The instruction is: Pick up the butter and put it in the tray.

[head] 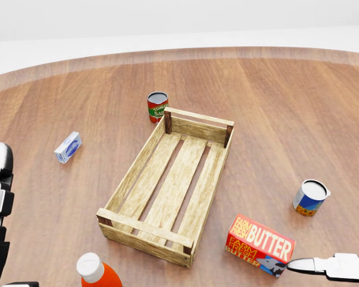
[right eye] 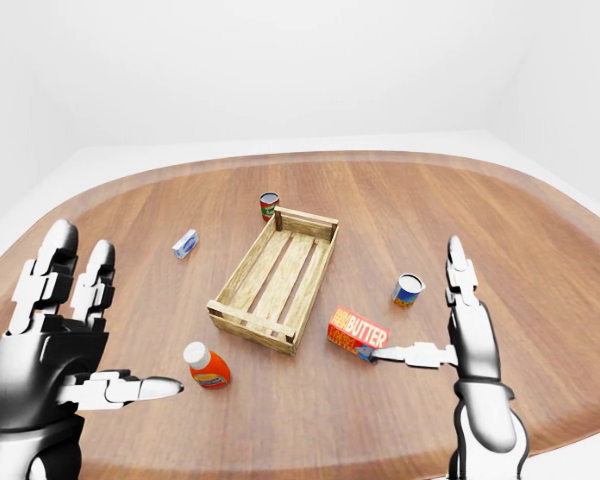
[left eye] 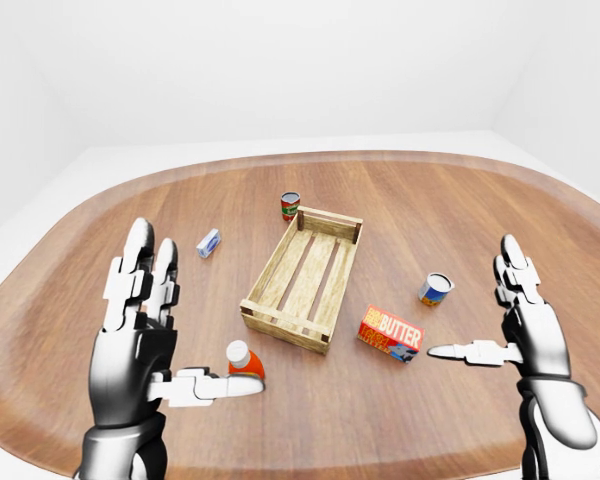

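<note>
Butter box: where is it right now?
In the head view, the butter lies on the table at lower right, just right of the tray's near corner, with the right hand's thumb tip beside it.

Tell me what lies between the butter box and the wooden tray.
Nothing: in the head view only bare tabletop separates the butter box from the tray, which stand close but apart.

We see bright, even, diffuse light; shadows under the crate [head: 167, 191] are faint; everything is sharp; eye views bend the table [left eye: 460, 200] rim.
</note>
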Tool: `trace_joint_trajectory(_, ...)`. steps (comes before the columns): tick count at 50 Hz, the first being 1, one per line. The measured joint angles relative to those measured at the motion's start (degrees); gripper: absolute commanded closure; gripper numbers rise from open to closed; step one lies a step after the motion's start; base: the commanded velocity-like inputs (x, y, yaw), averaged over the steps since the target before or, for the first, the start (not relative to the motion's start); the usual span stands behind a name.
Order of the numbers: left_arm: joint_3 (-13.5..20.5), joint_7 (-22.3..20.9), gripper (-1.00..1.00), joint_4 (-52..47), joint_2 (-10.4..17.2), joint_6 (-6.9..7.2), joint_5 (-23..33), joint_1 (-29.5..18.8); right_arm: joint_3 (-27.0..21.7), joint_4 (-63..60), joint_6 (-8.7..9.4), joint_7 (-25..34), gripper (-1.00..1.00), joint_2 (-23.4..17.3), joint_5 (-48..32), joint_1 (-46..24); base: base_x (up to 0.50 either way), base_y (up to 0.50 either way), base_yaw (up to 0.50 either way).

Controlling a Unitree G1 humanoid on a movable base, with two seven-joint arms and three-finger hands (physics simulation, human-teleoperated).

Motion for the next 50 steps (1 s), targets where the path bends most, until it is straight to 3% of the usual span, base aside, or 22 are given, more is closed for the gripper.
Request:
trace_joint_trajectory(20, 0.5, 0.0, -1.00, 0.0, -0.1, 0.00, 0.0, -0.4, 4.3, 21.7, -3.18, -5.2, -1.00, -6.4, -4.4, -7.6, 0.00, 0.00, 0.00)
trace_joint_trajectory(50, 0.3, 0.2, -1.00, 0.3, -0.1, 0.00, 0.3, -0.3, 10.7, 46.4, -7.02, -10.7, -1.00, -10.9, -6.4, -17.4, 0.00, 0.00, 0.00)
